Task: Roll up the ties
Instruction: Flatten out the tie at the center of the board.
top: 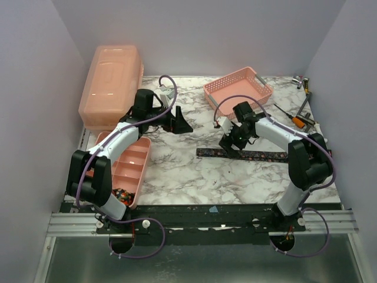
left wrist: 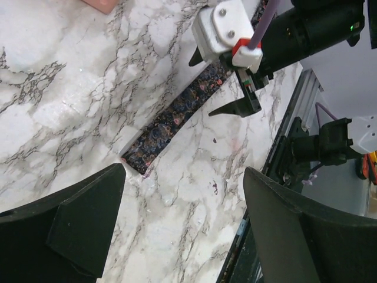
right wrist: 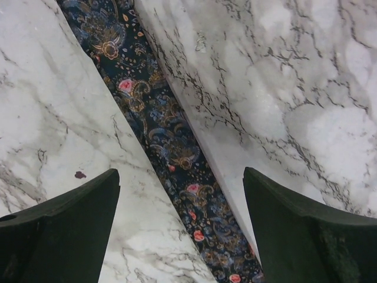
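Top external view: nearest the bases, a dark speckled coil (top: pixel 122 195) sits in the near compartment of the pink tray (top: pixel 141 154), probably a tie already rolled and stowed. Farther in, the tie (top: pixel 259 155) lies flat and straight across the marble table (top: pixel 177 177), which I judge suits rolling from one end. The right gripper (top: pixel 231 143) hangs over it toward its left end, jaws wide and straddling its width, gripping nothing; it looks set to pinch the fabric. Beyond, the left gripper (top: pixel 177 121) hovers above bare marble, also spread wide and empty, facing the tie's end, perhaps to steady it.
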